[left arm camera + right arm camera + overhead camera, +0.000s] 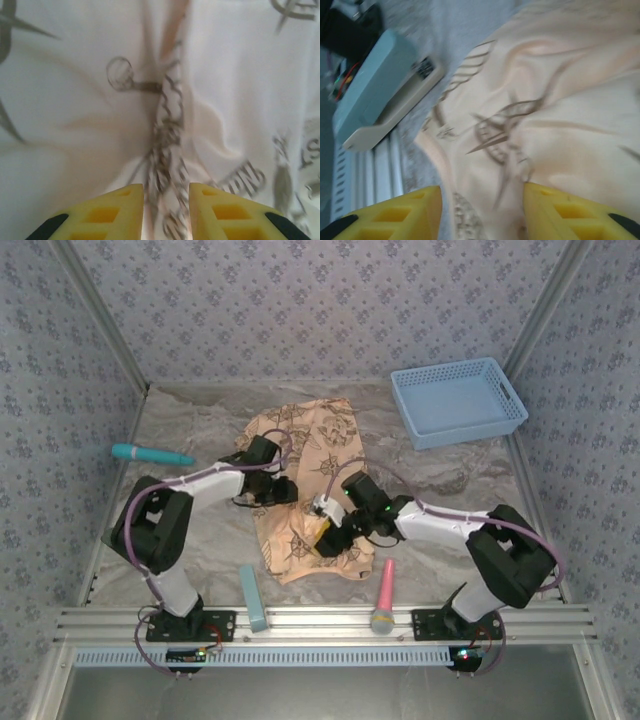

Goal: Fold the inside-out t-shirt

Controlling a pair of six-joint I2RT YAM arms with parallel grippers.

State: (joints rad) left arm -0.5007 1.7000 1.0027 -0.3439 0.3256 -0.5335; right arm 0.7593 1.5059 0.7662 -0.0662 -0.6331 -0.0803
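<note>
I see the inside-out t-shirt point(318, 432) lying crumpled mid-table point(450, 485), a long rumpled strip running from the far middle toward the near edge. It's peach-tan cloth with a faded brown compass-rose print all over. Left wrist view shows a pinched ridge standing up; right wrist view shows an edge lying flat, softly creased.

The inside-out t-shirt point(318, 435) lies rumpled on the worktop point(450, 480); left gripper point(284, 490) and right gripper point(327, 535) hang over it, perhaps touching.

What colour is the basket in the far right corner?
Light blue; the basket shows best in the top external view.
</note>
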